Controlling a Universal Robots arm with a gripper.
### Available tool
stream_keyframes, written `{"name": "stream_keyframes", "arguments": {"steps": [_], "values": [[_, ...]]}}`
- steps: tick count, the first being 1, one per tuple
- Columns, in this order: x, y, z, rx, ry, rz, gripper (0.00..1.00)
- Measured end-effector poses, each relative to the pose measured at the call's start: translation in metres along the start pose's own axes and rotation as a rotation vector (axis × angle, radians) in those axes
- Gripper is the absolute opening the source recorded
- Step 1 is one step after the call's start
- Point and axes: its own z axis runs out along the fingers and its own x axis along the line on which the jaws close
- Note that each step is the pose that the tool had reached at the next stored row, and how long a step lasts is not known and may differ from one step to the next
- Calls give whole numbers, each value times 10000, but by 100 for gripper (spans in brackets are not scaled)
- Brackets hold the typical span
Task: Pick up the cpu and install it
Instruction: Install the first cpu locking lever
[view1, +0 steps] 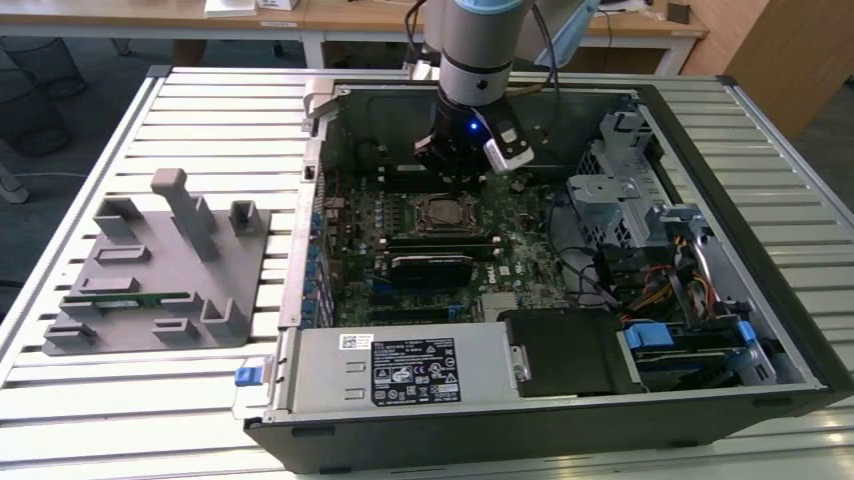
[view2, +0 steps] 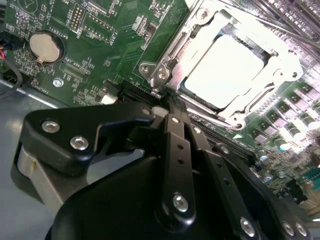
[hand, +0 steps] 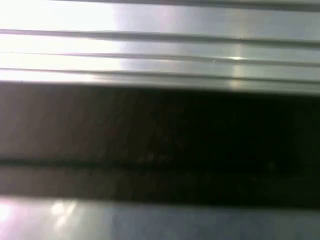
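Note:
The cpu (view1: 445, 213) lies flat in the square socket frame (view1: 445, 198) on the green motherboard inside the open computer case. In the second wrist view its silvery top (view2: 225, 70) glares bright inside the metal frame (view2: 165, 65). My gripper (view1: 457, 168) hangs from the arm just behind the socket, a little above the board. In the second wrist view the black fingers (view2: 175, 130) meet at their tips (view2: 167, 104) right beside the frame's corner, shut with nothing seen between them.
A grey fixture block (view1: 154, 270) with a green memory stick (view1: 127, 297) sits on the slatted table (hand: 160, 55) at the exterior view's left. The case walls, the drive cage (view1: 627, 200), cables and the power supply (view1: 400, 370) ring the board. A coin battery (view2: 46, 46) is nearby.

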Motion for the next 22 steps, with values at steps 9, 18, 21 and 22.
{"name": "stream_keyframes", "arguments": {"steps": [9, 18, 21, 22], "values": [[0, -1, -19, 16, 9, 1, 11], [0, 1, -43, 14, 8, 1, 11], [0, -4, -44, 24, 8, 1, 11], [0, -8, -43, 41, 9, 1, 11]]}}
